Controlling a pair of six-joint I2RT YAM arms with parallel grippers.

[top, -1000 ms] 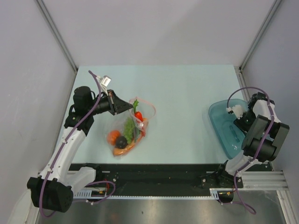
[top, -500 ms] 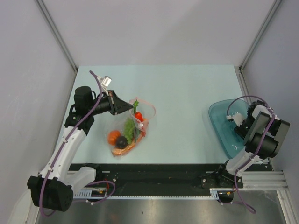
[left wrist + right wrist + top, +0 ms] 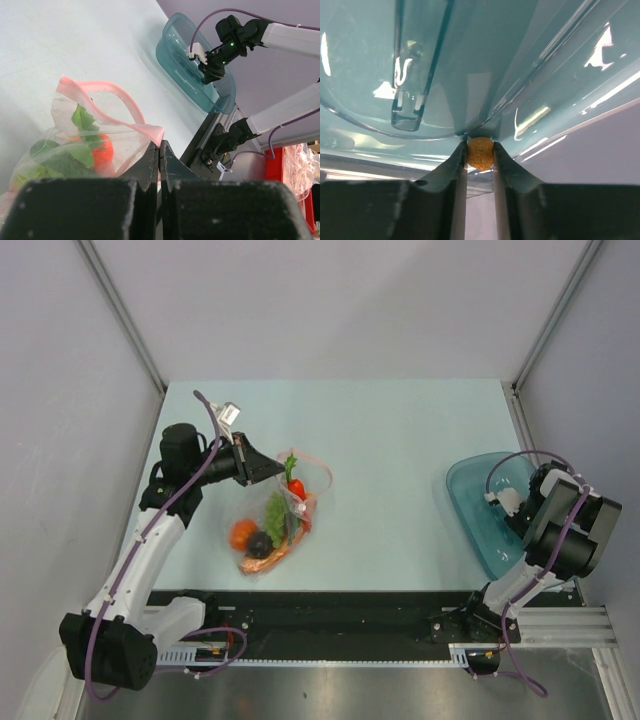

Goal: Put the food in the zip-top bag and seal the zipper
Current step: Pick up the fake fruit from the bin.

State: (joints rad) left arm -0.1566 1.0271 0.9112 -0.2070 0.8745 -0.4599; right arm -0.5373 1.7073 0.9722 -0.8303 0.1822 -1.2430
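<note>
Currently, left gripper (image 3: 159, 146) pinches zipper (image 3: 107, 92) (zip-top bag (image 3: 127, 145) holds food (image 3: 102, 155)); right gripper (image 3: 480, 149) clamps small orange ball (image 3: 480, 156) inside teal bowl (image 3: 370, 55).

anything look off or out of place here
One piece is apart from the rest: a small orange-brown ball at the teal bowl, far right, pinched by the right hand. The zip-top bag gapes open, left hand pinching its zipper. Nothing looks spilled.

Bright, even light, soft shadows. Glare on teal bowl (image 3: 470, 60) at 2 o'clock. Left gripper (image 3: 159, 147) blurred at 6 o'clock.
</note>
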